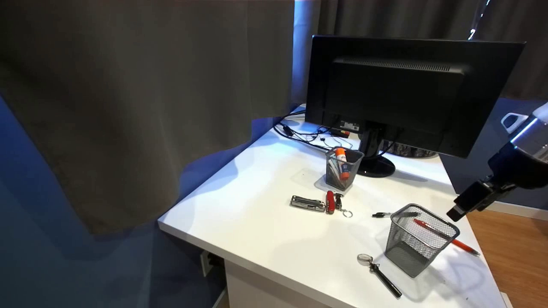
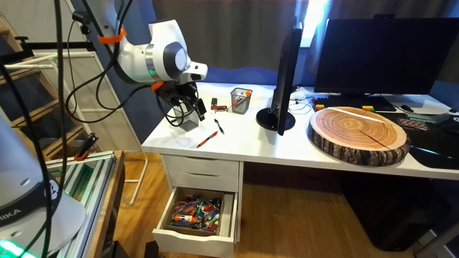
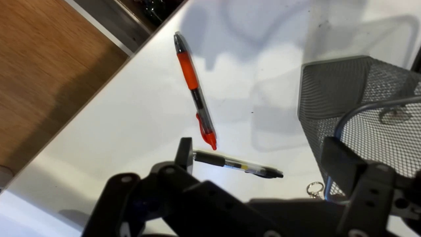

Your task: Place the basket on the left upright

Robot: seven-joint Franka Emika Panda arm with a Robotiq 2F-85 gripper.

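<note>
The tool (image 3: 259,150), spread apart, hangs near the wire-mesh basket (image 1: 415,246), which stands upright on the white tabletop (image 1: 257,214). Dark curtains (image 1: 137,107) hang against a blue wall (image 1: 34,192); wood-grained floor (image 2: 287,215) lies below.

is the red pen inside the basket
No, in the wrist view the red pen lies on the desk, apart from the basket.

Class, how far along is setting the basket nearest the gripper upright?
Looks done: the basket stands upright on the desk, open side up. In hand: nothing; the gripper is open. Left: probably only backing away, since one finger overlaps the basket in the wrist view.
</note>
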